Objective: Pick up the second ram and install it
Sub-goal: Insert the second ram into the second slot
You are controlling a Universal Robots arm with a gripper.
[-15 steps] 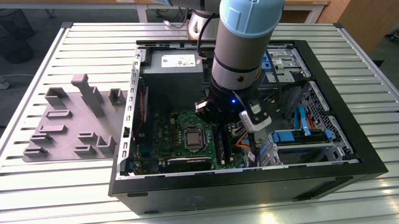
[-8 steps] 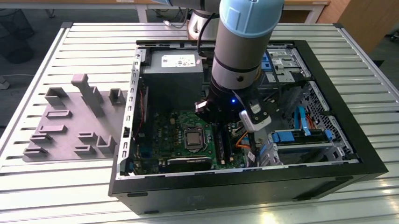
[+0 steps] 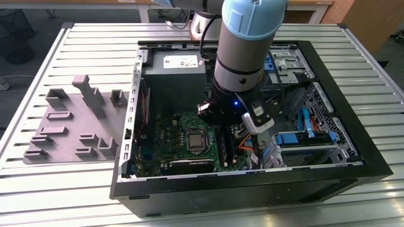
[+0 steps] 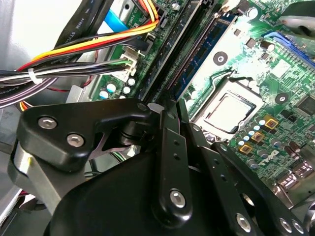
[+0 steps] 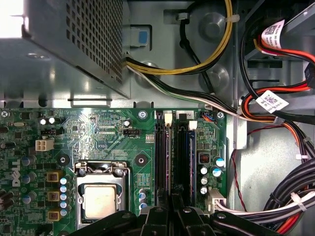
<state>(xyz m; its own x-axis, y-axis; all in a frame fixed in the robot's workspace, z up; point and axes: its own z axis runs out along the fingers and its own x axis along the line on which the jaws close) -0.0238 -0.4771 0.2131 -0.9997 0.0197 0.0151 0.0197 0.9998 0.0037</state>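
Where the slatted metal table spreads out in ribbed, pale strips, an open black computer case lies on its side and takes up most of it. Reaching down into the case is the arm, a round column in light blue and grey. A matte grey fixture plate with blocky upright holders lies beside the case on the exterior view's left. Inside the case, a boxy power supply with a perforated metal wall borders the green motherboard. Bundles of yellow, red, black and white cables crowd the other side, close to the memory slots, which are long, black and parallel. The square, shiny processor socket sits near them. The second ram shows edge-on as a thin dark strip along the slot line, running straight out from the gripper. Whether the black, bolted gripper is pinching the stick or merely poised over it, I cannot tell.
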